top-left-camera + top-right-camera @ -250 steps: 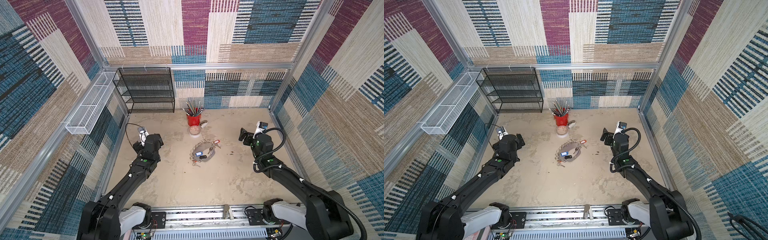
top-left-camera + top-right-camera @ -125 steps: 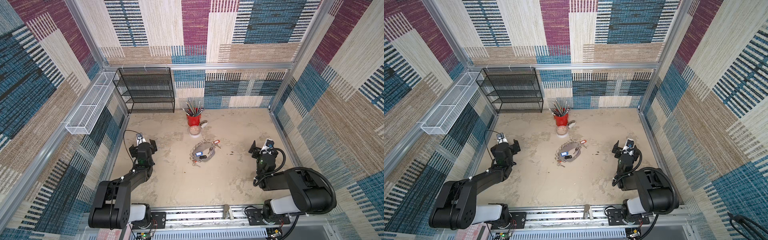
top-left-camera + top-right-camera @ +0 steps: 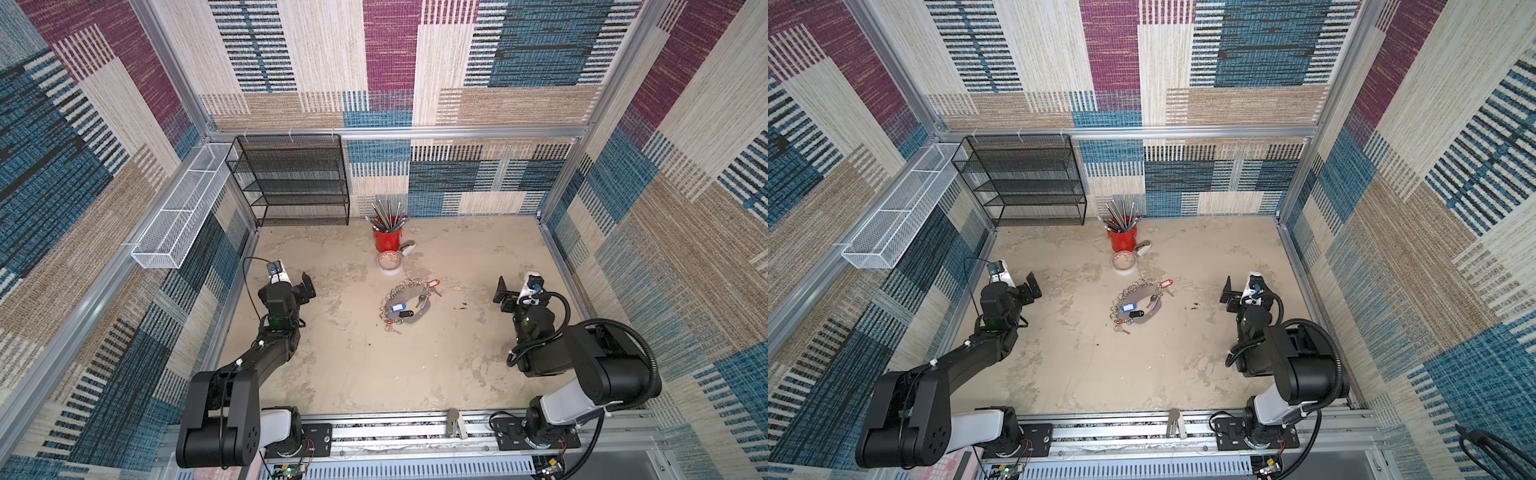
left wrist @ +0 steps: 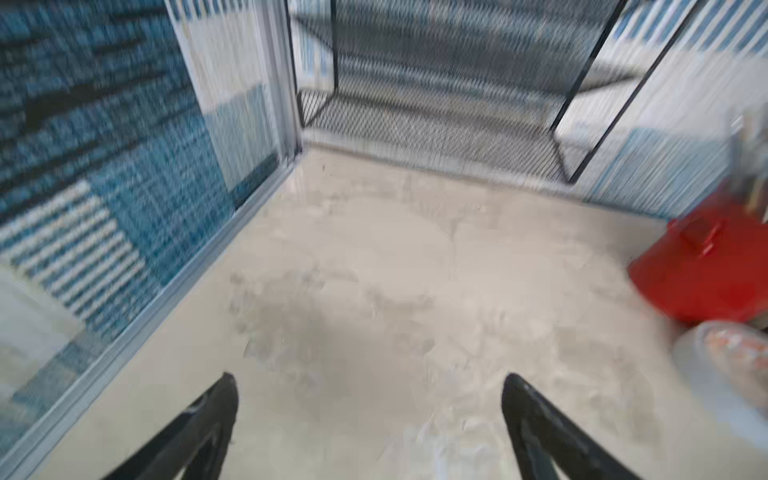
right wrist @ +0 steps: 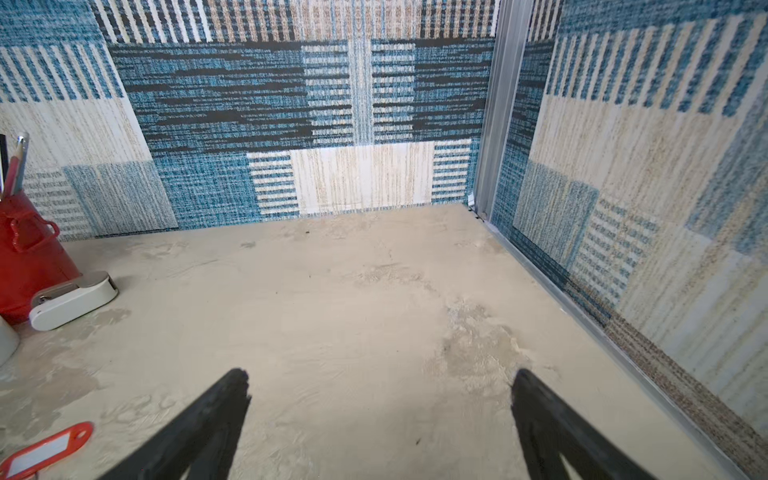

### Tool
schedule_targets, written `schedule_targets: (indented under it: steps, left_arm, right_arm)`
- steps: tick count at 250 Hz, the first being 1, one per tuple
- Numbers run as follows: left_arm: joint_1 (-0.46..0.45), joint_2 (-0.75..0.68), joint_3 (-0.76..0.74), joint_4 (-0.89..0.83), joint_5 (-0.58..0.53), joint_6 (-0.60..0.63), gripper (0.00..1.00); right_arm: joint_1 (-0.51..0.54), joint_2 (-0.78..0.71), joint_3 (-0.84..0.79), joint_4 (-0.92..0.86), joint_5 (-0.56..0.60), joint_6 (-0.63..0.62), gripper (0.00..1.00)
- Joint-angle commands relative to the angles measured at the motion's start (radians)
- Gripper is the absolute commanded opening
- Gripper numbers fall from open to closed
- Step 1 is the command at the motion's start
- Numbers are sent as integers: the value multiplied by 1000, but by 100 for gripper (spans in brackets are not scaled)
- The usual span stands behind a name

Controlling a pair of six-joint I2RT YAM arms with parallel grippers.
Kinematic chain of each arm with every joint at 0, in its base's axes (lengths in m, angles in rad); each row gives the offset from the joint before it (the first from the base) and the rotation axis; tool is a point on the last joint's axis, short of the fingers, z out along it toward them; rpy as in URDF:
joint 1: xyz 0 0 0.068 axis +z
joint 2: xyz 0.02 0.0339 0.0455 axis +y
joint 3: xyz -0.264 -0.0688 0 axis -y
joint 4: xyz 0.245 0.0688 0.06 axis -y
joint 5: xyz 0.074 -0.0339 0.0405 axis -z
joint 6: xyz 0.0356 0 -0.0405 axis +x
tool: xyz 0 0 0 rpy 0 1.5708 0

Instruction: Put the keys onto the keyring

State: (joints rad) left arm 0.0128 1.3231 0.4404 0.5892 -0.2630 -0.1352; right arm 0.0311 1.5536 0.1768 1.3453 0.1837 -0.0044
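Observation:
The keyring (image 3: 415, 318) (image 3: 1148, 317), a gray crescent plate edged with small silver rings, lies mid-table in both top views. A blue-tagged key (image 3: 399, 307) and a black-tagged key (image 3: 409, 313) rest on the plate. A red-tagged key (image 3: 432, 284) (image 5: 45, 451) lies at its far right end. Whether any key hangs on a ring is too small to tell. My left gripper (image 3: 301, 291) (image 4: 369, 378) is open over bare table left of the keyring. My right gripper (image 3: 505, 293) (image 5: 380, 374) is open and empty to its right.
A red pencil cup (image 3: 386, 241) (image 5: 29, 257), a white stapler (image 5: 72, 299) and a tape roll (image 3: 389, 262) (image 4: 731, 374) stand behind the keyring. A black mesh shelf (image 3: 291, 178) fills the back left corner, and a white wire basket (image 3: 178, 216) hangs on the left wall.
The right arm has folded back, drawing its gripper toward the near right. The left arm pulled back. Both grippers stay open. Keys and keyring have not moved.

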Motion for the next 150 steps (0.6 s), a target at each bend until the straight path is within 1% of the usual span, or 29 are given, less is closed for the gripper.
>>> schedule_targets:
  steps: [1, 5, 8, 12, 16, 26, 32, 37, 48, 55, 75, 90, 111, 150]
  left_arm:
    - [17, 114, -45, 155, 9, 29, 99]
    - [17, 147, -71, 269, 22, 51, 100]
    - [17, 161, -88, 330, 53, 68, 99]
    - [18, 164, -102, 345, 103, 78, 99]
    - [18, 168, -105, 340, 126, 81, 99]
    - [16, 197, -97, 351, 74, 62, 99]
    - [15, 216, -94, 384, 71, 71, 100]
    - [13, 218, -81, 366, 77, 74, 100]
    - [12, 198, -36, 243, 85, 67, 100]
    - [9, 197, -18, 199, 75, 68, 100]
    - [1, 221, -40, 289, 60, 82, 100]
    - [0, 203, -35, 247, 60, 77, 100]
    - [-4, 215, -44, 289, 54, 85, 100]
    - [-12, 213, -35, 266, 62, 97, 100]
  right_arm:
    - [-6, -4, 7, 27, -29, 1, 100]
    - [-7, -2, 7, 29, -31, 2, 100]
    - [-8, 1, 8, 37, -32, 2, 100]
    - [-8, 4, 6, 47, -32, 0, 100]
    - [-9, 4, 5, 48, -32, 1, 100]
    - [-10, -1, 9, 30, -33, 4, 100]
    - [-9, 1, 10, 34, -33, 4, 100]
    - [-11, 3, 10, 37, -33, 4, 100]
    - [-11, 0, 10, 30, -35, 5, 100]
    - [-11, 3, 9, 36, -35, 4, 100]
    - [-11, -2, 4, 43, -36, 3, 100]
    - [-11, -3, 4, 39, -38, 4, 100]
    - [-11, -3, 4, 38, -39, 4, 100]
    - [-11, -1, 5, 40, -38, 4, 100]
